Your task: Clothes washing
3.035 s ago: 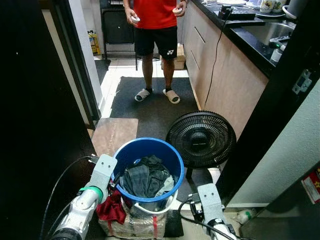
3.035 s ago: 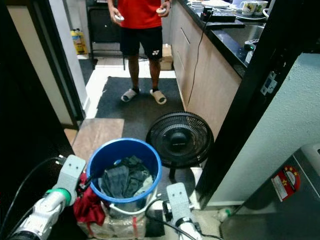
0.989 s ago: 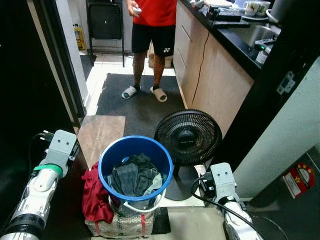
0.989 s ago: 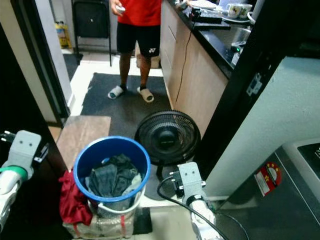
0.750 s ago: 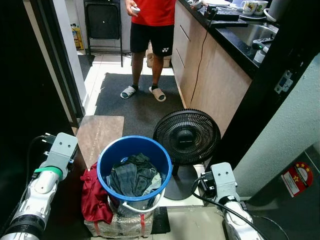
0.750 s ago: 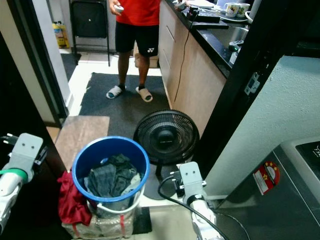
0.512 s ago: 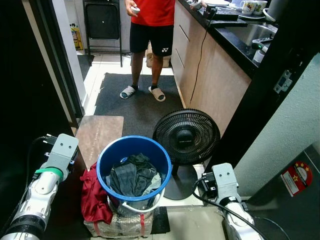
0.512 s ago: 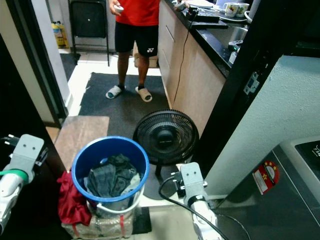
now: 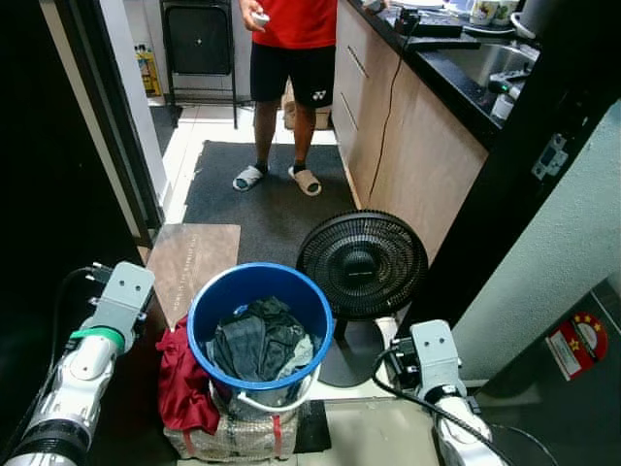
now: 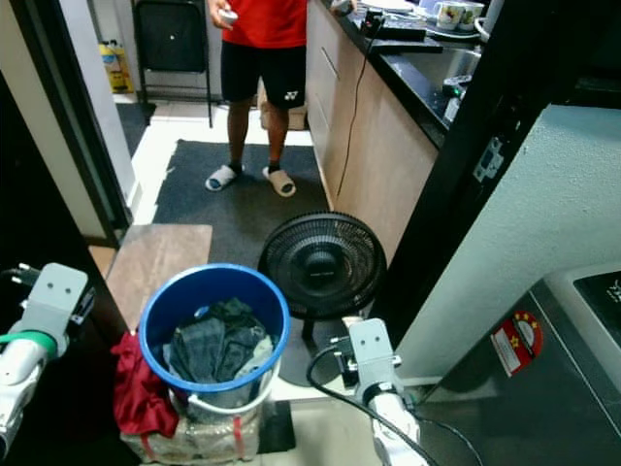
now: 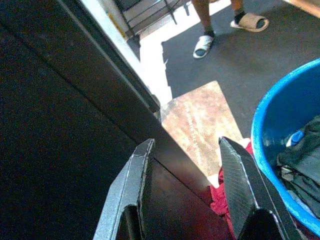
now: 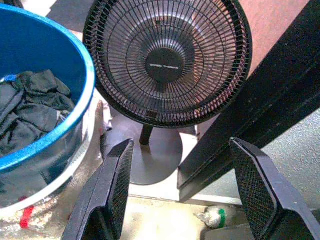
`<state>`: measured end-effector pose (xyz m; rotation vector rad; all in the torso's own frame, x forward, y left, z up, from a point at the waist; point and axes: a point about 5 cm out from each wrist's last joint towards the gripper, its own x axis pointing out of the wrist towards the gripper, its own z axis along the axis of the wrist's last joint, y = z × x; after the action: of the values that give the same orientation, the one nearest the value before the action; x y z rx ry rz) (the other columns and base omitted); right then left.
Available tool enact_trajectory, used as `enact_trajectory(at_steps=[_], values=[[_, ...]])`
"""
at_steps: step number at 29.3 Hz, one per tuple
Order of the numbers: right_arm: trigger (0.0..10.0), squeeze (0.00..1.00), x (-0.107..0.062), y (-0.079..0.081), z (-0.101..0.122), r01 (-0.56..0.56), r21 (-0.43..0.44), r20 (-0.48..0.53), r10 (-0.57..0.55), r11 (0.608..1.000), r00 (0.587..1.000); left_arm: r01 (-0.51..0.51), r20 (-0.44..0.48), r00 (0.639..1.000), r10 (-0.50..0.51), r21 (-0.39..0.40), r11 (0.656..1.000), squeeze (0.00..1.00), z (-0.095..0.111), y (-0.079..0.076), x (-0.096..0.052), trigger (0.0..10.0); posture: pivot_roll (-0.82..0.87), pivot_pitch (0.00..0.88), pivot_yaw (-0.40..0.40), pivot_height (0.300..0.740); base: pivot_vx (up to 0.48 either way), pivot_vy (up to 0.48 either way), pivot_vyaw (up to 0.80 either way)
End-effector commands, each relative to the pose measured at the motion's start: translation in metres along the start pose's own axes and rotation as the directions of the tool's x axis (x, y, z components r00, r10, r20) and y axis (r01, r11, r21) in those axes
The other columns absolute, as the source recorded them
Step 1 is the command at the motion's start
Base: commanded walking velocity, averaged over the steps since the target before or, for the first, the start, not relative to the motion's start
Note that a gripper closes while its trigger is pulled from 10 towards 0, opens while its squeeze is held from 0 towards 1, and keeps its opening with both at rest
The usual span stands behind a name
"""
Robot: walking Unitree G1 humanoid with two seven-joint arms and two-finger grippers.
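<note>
Left wrist view: fingers (image 11: 187, 187) spread, empty.

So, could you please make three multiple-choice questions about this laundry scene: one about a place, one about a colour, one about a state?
1. Where does the black fan stand relative to the bucket?
A. On the robot's right of it
B. On the robot's left of it
C. Inside it

2. What colour is the cloth hanging outside the bucket, on the robot's left of it?
A. Yellow
B. Red
C. White

3. In what state is the left gripper?
A. Shut on a garment
B. Shut on the bucket rim
C. Open, holding nothing

Answers:
1. A, the fan is on the floor beside the bucket's right side in the head views.
2. B, the cloth draped beside the bucket wall is dark red.
3. C, the left wrist view shows both fingers apart with nothing held between them.
</note>
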<state>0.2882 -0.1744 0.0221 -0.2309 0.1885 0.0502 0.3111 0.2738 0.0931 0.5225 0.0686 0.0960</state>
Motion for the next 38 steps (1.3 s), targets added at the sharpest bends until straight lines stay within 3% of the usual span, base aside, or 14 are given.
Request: enact_trajectory(at_steps=[1,11,14,16,22,27,29,34,38], values=[[10.0,0.0,-0.001,0.001,-0.003,-0.005,0.006,-0.023,0.005,1.0,1.0,0.06,0.011,0.998,-0.06,0.021,0.998,0.0,-0.004,-0.009,-0.006,10.0,0.02,0.019,0.006,0.74,0.0,0.0,0.0],[10.0,0.0,0.002,-0.002,0.002,0.006,0.017,-0.003,-0.006,1.0,1.0,0.186,0.082,0.98,-0.184,-0.022,0.982,0.0,0.011,-0.05,-0.01,10.0,0.03,0.028,0.016,0.74,0.0,0.0,0.0],[10.0,0.0,0.002,-0.002,0.003,0.009,0.02,-0.001,-0.009,1.0,1.0,0.19,0.084,0.979,-0.187,-0.026,0.981,0.0,0.012,-0.051,-0.011,10.0,0.03,0.028,0.016,0.74,0.0,0.0,0.0],[10.0,0.0,0.002,0.003,0.005,0.017,0.035,0.011,-0.018,0.999,1.0,0.202,0.084,0.977,-0.196,-0.081,0.976,0.0,0.017,-0.06,-0.01,10.0,0.01,0.04,0.043,0.74,0.0,0.0,0.0],[10.0,0.0,0.001,0.015,0.01,-0.002,0.053,0.037,0.0,0.999,0.999,0.187,0.085,0.981,-0.175,-0.152,0.971,0.0,0.023,-0.066,-0.009,10.0,0.03,0.034,0.02,0.74,0.0,0.0,0.0],[10.0,0.0,0.003,0.014,0.015,0.003,0.066,0.058,-0.007,0.998,0.998,0.191,0.085,0.98,-0.18,-0.154,0.969,0.0,0.027,-0.075,-0.013,10.0,0.03,0.025,0.027,0.74,0.0,0.0,0.0],[10.0,0.0,0.006,0.006,0.021,0.034,0.083,0.081,-0.041,0.996,0.996,0.237,0.112,0.969,-0.222,-0.149,0.96,0.0,0.035,-0.092,-0.021,10.0,0.03,0.018,0.059,0.74,0.0,0.0,0.0],[10.0,0.0,0.008,0.002,0.024,0.066,0.098,0.086,-0.074,0.993,0.993,0.272,0.129,0.959,-0.254,-0.144,0.952,0.0,0.039,-0.105,-0.026,10.0,0.02,0.012,0.062,0.74,0.0,0.0,0.0],[10.0,0.0,0.003,0.013,0.027,0.072,0.124,0.105,-0.085,0.99,0.991,0.249,0.082,0.967,-0.24,-0.141,0.958,0.0,0.041,-0.118,-0.027,10.0,0.0,0.018,0.073,0.74,0.0,0.0,0.0]])
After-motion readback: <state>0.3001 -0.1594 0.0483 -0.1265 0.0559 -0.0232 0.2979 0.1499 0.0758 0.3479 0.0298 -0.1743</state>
